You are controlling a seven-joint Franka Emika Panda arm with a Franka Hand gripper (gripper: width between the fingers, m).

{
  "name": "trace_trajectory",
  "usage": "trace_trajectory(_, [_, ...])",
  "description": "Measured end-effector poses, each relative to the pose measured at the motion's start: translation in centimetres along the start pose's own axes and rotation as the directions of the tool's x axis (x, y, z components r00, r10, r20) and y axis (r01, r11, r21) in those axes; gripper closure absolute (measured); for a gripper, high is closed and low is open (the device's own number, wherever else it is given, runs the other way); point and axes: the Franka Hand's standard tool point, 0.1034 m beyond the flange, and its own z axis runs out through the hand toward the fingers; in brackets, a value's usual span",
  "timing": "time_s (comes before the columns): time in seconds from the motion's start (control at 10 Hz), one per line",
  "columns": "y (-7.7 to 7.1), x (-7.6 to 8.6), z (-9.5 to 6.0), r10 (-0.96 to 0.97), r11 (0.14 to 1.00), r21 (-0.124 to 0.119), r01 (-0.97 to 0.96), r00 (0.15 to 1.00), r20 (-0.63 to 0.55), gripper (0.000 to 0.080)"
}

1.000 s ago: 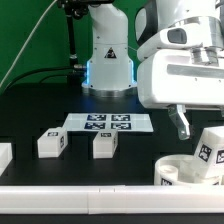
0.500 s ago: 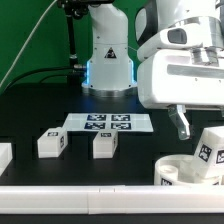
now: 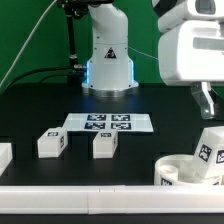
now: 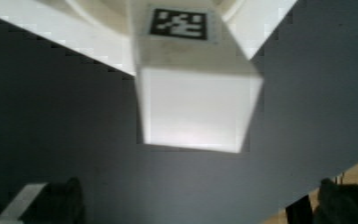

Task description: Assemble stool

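The stool's round white seat lies at the front on the exterior view's right. One tagged leg stands tilted in it. The wrist view looks down the length of this leg, with the seat behind it. Two loose legs lie on the black table in front of the marker board. My gripper hangs above the standing leg, apart from it. In the wrist view the gripper is open, its dark fingertips far apart with only bare table between them.
A plain white block sits at the exterior view's left edge. A white border strip runs along the table's front. The arm's base stands at the back, with cables beside it.
The arm has moved up and toward the exterior view's right, from beside the standing leg to above it. The jaws stay wide apart. The parts have not moved.
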Motion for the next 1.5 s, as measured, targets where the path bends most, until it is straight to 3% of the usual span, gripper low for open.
trace_trajectory(0.3, [1.4, -0.8, -0.5, 0.038, 0.994, 0.085, -0.068, 0.948, 0.316, 0.0151])
trace_trajectory(0.5, [0.4, -0.4, 0.1, 0.053, 0.991, 0.093, -0.100, 0.910, 0.411, 0.0151])
trace_trajectory(0.9, [0.8, -0.2, 0.3, 0.035, 0.992, 0.094, -0.078, 0.917, 0.397, 0.0151])
trace_trajectory(1.2, [1.4, 0.6, 0.5, -0.147, 0.986, 0.120, 0.112, 0.927, 0.344, 0.0151])
trace_trajectory(1.3, [1.1, 1.2, 0.6, -0.199, 0.979, 0.108, 0.173, 0.927, 0.316, 0.0151])
trace_trajectory(1.5, [1.0, 1.2, 0.8, -0.341, 0.939, 0.148, 0.310, 0.895, 0.288, 0.0151])
